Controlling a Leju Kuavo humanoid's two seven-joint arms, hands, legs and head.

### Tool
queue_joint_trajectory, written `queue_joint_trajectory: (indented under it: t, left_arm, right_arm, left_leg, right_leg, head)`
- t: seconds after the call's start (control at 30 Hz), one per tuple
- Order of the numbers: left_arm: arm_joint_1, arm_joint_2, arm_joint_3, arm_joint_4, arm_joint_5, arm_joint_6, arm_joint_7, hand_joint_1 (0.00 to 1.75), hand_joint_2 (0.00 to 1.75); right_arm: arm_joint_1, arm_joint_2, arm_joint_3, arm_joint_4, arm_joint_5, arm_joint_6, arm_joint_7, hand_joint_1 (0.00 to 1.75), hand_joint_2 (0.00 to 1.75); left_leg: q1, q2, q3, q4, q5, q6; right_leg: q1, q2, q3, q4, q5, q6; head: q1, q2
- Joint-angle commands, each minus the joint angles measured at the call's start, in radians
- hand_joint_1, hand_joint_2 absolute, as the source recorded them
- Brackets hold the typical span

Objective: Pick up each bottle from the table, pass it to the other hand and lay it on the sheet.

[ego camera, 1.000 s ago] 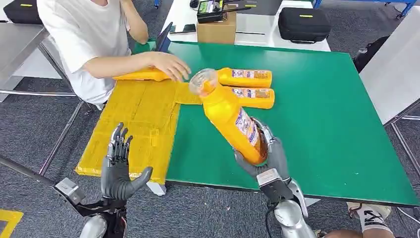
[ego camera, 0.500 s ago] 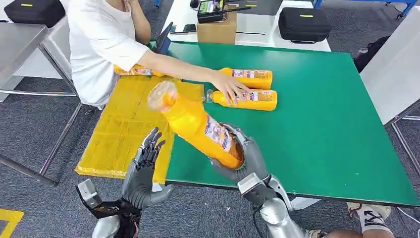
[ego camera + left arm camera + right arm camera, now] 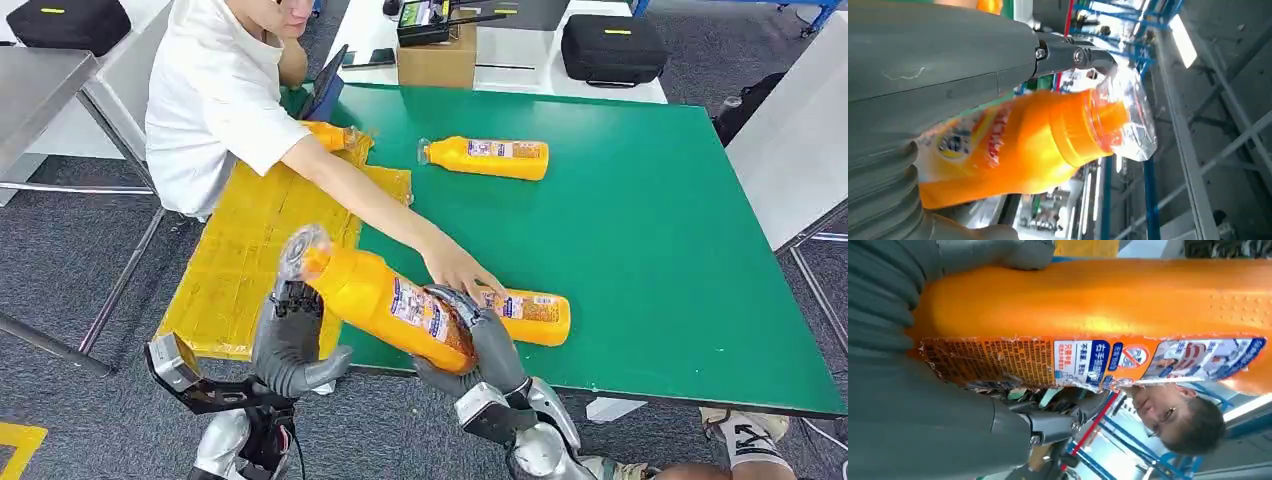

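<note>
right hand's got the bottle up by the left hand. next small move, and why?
Probably close the left hand around the bottle near its neck. The right hand grips the base, the capped end reaches over to the left hand, and the left wrist view shows its fingers beside the neck, not clearly wrapped. The handover looks unfinished.

The held bottle (image 3: 1088, 305) wears a torn label (image 3: 1083, 362) with blocks of small Chinese print, too fine to read, plus a round red prohibition sign. Labels on the other bottles on the worktop (image 3: 650, 200) are too small to read.
</note>
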State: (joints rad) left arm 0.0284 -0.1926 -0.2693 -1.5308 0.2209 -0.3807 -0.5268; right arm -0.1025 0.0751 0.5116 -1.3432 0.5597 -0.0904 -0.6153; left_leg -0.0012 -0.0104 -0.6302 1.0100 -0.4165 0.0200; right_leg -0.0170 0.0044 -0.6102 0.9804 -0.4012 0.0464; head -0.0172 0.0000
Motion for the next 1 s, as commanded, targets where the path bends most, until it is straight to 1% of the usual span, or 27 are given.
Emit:
queue_joint_trajectory:
  t: [0.03, 0.13, 0.17, 0.2, 0.23, 0.33, 0.37, 0.4, 0.43, 0.47, 0.5, 0.53, 0.57, 0.6, 0.63, 0.67, 0.7, 0.73, 0.77, 0.8, 0.83, 0.87, 0.93, 0.97, 1.0]
  left_arm:
    - [-0.055, 0.03, -0.077, 0.147, -0.029, -0.004, 0.046, 0.0, 1.75]
    - [-0.062, 0.037, -0.104, 0.177, -0.05, -0.012, 0.06, 0.0, 1.75]
    - [-0.064, 0.042, -0.112, 0.183, -0.065, -0.013, 0.061, 0.0, 1.75]
    - [-0.063, 0.041, -0.116, 0.186, -0.07, -0.015, 0.061, 0.0, 1.75]
    - [-0.063, 0.041, -0.116, 0.186, -0.07, -0.015, 0.061, 0.0, 1.75]
    - [-0.063, 0.04, -0.119, 0.185, -0.071, -0.022, 0.056, 0.0, 1.75]
    - [-0.062, 0.037, -0.115, 0.18, -0.066, -0.023, 0.058, 0.0, 1.75]
    - [-0.063, 0.036, -0.11, 0.18, -0.042, -0.039, 0.064, 0.0, 1.75]
    - [-0.063, 0.038, -0.107, 0.178, -0.035, -0.043, 0.066, 0.0, 1.75]
    - [-0.062, 0.037, -0.103, 0.175, -0.019, -0.053, 0.064, 0.0, 1.75]
    - [-0.063, 0.037, -0.097, 0.172, -0.002, -0.065, 0.061, 0.0, 1.75]
    - [-0.063, 0.037, -0.097, 0.172, -0.002, -0.065, 0.061, 0.0, 1.75]
    - [-0.062, 0.035, -0.089, 0.162, 0.019, -0.074, 0.063, 0.0, 1.75]
    - [-0.061, 0.034, -0.082, 0.155, 0.043, -0.089, 0.062, 0.0, 1.75]
    - [-0.062, 0.035, -0.077, 0.151, 0.06, -0.099, 0.064, 0.0, 1.75]
    - [-0.058, 0.034, -0.067, 0.137, 0.072, -0.099, 0.065, 0.0, 1.75]
    - [-0.056, 0.027, -0.051, 0.135, 0.102, -0.104, 0.066, 0.03, 1.75]
    - [-0.056, 0.029, -0.047, 0.127, 0.11, -0.107, 0.074, 0.03, 1.75]
    - [-0.056, 0.027, -0.044, 0.13, 0.129, -0.113, 0.084, 0.98, 1.75]
    - [-0.055, 0.021, -0.032, 0.128, 0.149, -0.112, 0.084, 1.66, 1.75]
    - [-0.057, 0.016, -0.024, 0.129, 0.17, -0.115, 0.094, 1.75, 1.75]
    - [-0.059, 0.014, -0.019, 0.133, 0.187, -0.119, 0.102, 1.75, 1.75]
    - [-0.064, 0.012, -0.01, 0.134, 0.2, -0.118, 0.105, 1.75, 1.75]
    - [-0.065, 0.013, -0.009, 0.135, 0.201, -0.118, 0.106, 1.75, 1.75]
    - [-0.065, 0.014, -0.01, 0.139, 0.205, -0.122, 0.111, 1.75, 1.75]
  right_arm:
    - [-0.065, -0.033, 0.104, 0.023, 0.082, -0.046, -0.011, 1.75, 1.75]
    - [-0.08, -0.034, 0.13, 0.017, 0.103, -0.053, -0.008, 1.75, 1.75]
    - [-0.084, -0.035, 0.136, 0.02, 0.103, -0.052, -0.006, 1.75, 1.75]
    - [-0.087, -0.033, 0.137, 0.024, 0.101, -0.052, -0.003, 1.75, 1.75]
    - [-0.087, -0.033, 0.137, 0.024, 0.101, -0.052, -0.003, 1.75, 1.75]
    - [-0.089, -0.028, 0.135, 0.047, 0.095, -0.052, 0.001, 1.75, 1.75]
    - [-0.088, -0.025, 0.132, 0.06, 0.086, -0.05, 0.002, 1.75, 1.75]
    - [-0.084, -0.021, 0.128, 0.07, 0.07, -0.037, 0.004, 1.75, 1.75]
    - [-0.084, -0.021, 0.13, 0.083, 0.069, -0.035, 0.004, 1.75, 1.75]
    - [-0.085, -0.018, 0.13, 0.099, 0.063, -0.027, 0.009, 1.75, 1.75]
    - [-0.081, -0.018, 0.132, 0.113, 0.063, -0.03, 0.006, 1.75, 1.75]
    - [-0.081, -0.018, 0.132, 0.113, 0.063, -0.03, 0.006, 1.75, 1.75]
    - [-0.084, -0.016, 0.137, 0.141, 0.063, -0.027, 0.006, 1.75, 1.75]
    - [-0.084, -0.018, 0.142, 0.156, 0.065, -0.023, 0.007, 1.75, 1.75]
    - [-0.077, -0.02, 0.143, 0.167, 0.063, -0.022, 0.005, 1.75, 1.75]
    - [-0.079, -0.02, 0.146, 0.189, 0.066, -0.014, 0.014, 1.75, 1.75]
    - [-0.073, -0.025, 0.15, 0.199, 0.072, -0.006, 0.028, 1.75, 1.75]
    - [-0.073, -0.027, 0.151, 0.212, 0.074, -0.007, 0.026, 1.75, 1.75]
    - [-0.072, -0.028, 0.152, 0.217, 0.075, -0.007, 0.027, 1.62, 1.75]
    - [-0.071, -0.028, 0.152, 0.226, 0.077, -0.006, 0.028, 1.61, 1.75]
    - [-0.065, -0.03, 0.152, 0.235, 0.077, -0.004, 0.029, 1.64, 1.75]
    - [-0.067, -0.032, 0.153, 0.242, 0.08, -0.002, 0.029, 1.75, 1.75]
    - [-0.064, -0.033, 0.157, 0.259, 0.089, -0.004, 0.035, 1.75, 1.75]
    - [-0.064, -0.033, 0.158, 0.265, 0.093, -0.005, 0.037, 1.75, 1.75]
    - [-0.065, -0.034, 0.159, 0.27, 0.099, -0.007, 0.04, 1.75, 1.75]
  left_leg:
    - [0.001, 0.001, 0.007, -0.001, -0.002, -0.001]
    - [0.0, 0.001, 0.004, -0.001, -0.001, -0.001]
    - [0.001, 0.002, 0.006, -0.001, -0.002, -0.001]
    - [0.0, 0.001, 0.005, -0.001, -0.001, -0.001]
    - [0.001, 0.001, 0.007, -0.001, -0.002, -0.001]
    - [0.001, 0.001, 0.006, -0.001, -0.001, -0.001]
    - [0.001, 0.001, 0.007, -0.001, -0.002, -0.002]
    - [0.0, 0.001, 0.004, -0.001, -0.001, -0.001]
    - [0.001, 0.001, 0.007, -0.001, -0.002, -0.002]
    - [0.0, 0.001, 0.005, -0.001, -0.001, -0.001]
    - [0.001, 0.002, 0.007, -0.001, -0.002, -0.002]
    - [0.0, 0.001, 0.004, -0.001, -0.001, -0.001]
    - [0.001, 0.001, 0.006, -0.001, -0.002, -0.002]
    - [0.0, 0.001, 0.004, -0.001, -0.001, -0.001]
    - [0.001, 0.002, 0.007, -0.001, -0.002, -0.001]
    - [0.001, 0.001, 0.005, -0.002, -0.001, -0.001]
    - [0.001, 0.001, 0.007, -0.001, -0.002, -0.001]
    - [0.001, 0.001, 0.005, -0.002, -0.001, -0.001]
    - [0.001, 0.001, 0.007, -0.002, -0.002, -0.002]
    - [0.001, 0.0, 0.004, -0.002, -0.001, -0.001]
    - [0.001, 0.0, 0.007, -0.001, -0.002, -0.001]
    - [0.001, 0.0, 0.005, -0.001, -0.001, -0.001]
    - [0.002, 0.0, 0.008, -0.001, -0.003, -0.002]
    - [0.001, 0.0, 0.005, -0.001, -0.001, -0.001]
    - [0.002, 0.0, 0.006, -0.001, -0.002, -0.001]
  right_leg:
    - [0.001, 0.0, 0.007, -0.001, -0.002, -0.002]
    - [0.0, 0.0, 0.004, -0.001, -0.001, -0.001]
    - [0.001, 0.001, 0.006, -0.001, -0.002, -0.002]
    - [0.0, 0.0, 0.005, -0.001, -0.001, -0.001]
    - [0.001, 0.0, 0.007, -0.001, -0.002, -0.002]
    - [0.001, 0.0, 0.005, -0.001, -0.001, -0.002]
    - [0.001, -0.001, 0.007, -0.001, -0.002, -0.002]
    - [0.001, 0.0, 0.004, -0.001, -0.001, -0.002]
    - [0.001, 0.0, 0.007, -0.001, -0.002, -0.002]
    - [0.0, 0.001, 0.004, -0.001, -0.001, -0.001]
    - [0.001, 0.0, 0.007, -0.002, -0.002, -0.002]
    - [0.0, 0.0, 0.004, -0.001, -0.001, -0.001]
    - [0.001, 0.0, 0.007, -0.002, -0.001, -0.002]
    - [0.001, 0.0, 0.004, -0.001, -0.001, -0.001]
    - [0.001, 0.001, 0.007, -0.002, -0.001, -0.002]
    - [0.001, 0.0, 0.006, -0.002, -0.001, -0.002]
    - [0.001, 0.0, 0.007, -0.002, -0.001, -0.002]
    - [0.001, 0.0, 0.005, -0.002, -0.001, -0.002]
    - [0.002, 0.0, 0.008, -0.002, -0.002, -0.002]
    - [0.001, -0.001, 0.005, -0.002, -0.001, -0.002]
    - [0.002, -0.001, 0.008, -0.002, -0.002, -0.002]
    - [0.001, -0.001, 0.005, -0.002, -0.001, -0.001]
    - [0.002, -0.001, 0.009, -0.002, -0.003, -0.003]
    - [0.001, -0.001, 0.005, -0.002, -0.001, -0.002]
    - [0.002, -0.002, 0.007, -0.002, -0.002, -0.002]
  head:
    - [0.0, 0.0]
    - [0.0, 0.0]
    - [0.0, 0.0]
    - [0.0, 0.0]
    - [0.0, 0.0]
    - [0.0, 0.0]
    - [0.0, 0.0]
    - [0.0, 0.0]
    - [0.0, 0.0]
    - [0.0, 0.0]
    - [0.0, 0.0]
    - [0.0, 0.0]
    - [0.0, 0.0]
    - [0.0, 0.0]
    - [0.0, 0.0]
    - [0.0, 0.0]
    - [0.0, 0.0]
    - [0.0, 0.0]
    - [0.0, 0.0]
    - [0.0, 0.0]
    - [0.0, 0.0]
    - [0.0, 0.0]
    - [0.0, 0.0]
    - [0.0, 0.0]
    - [0.0, 0.0]
